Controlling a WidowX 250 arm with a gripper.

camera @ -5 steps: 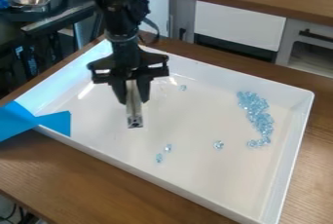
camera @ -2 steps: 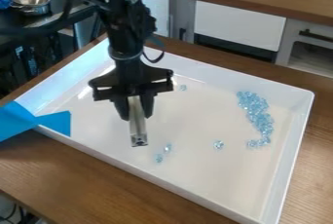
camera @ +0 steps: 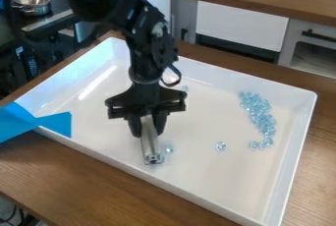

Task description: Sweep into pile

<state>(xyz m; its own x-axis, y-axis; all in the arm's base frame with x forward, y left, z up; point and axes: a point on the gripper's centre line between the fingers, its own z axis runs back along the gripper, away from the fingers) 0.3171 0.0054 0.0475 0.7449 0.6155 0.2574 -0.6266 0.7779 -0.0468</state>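
Between the fingers [camera: 160,123], a pale bar [camera: 150,141] points down beside a bluish bead [camera: 169,150].

At the left edge, the blue tape [camera: 19,122] was cut off, as was the white tray's [camera: 289,171] corner at the bottom edge. The gripper [camera: 148,127] hid the metallic bar's [camera: 150,146] upper end. Right of centre, the clustered beads [camera: 260,118] were too small to count.

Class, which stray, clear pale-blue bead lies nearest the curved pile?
The single bead left of the lower end of the pile; the other strays lie farther left.
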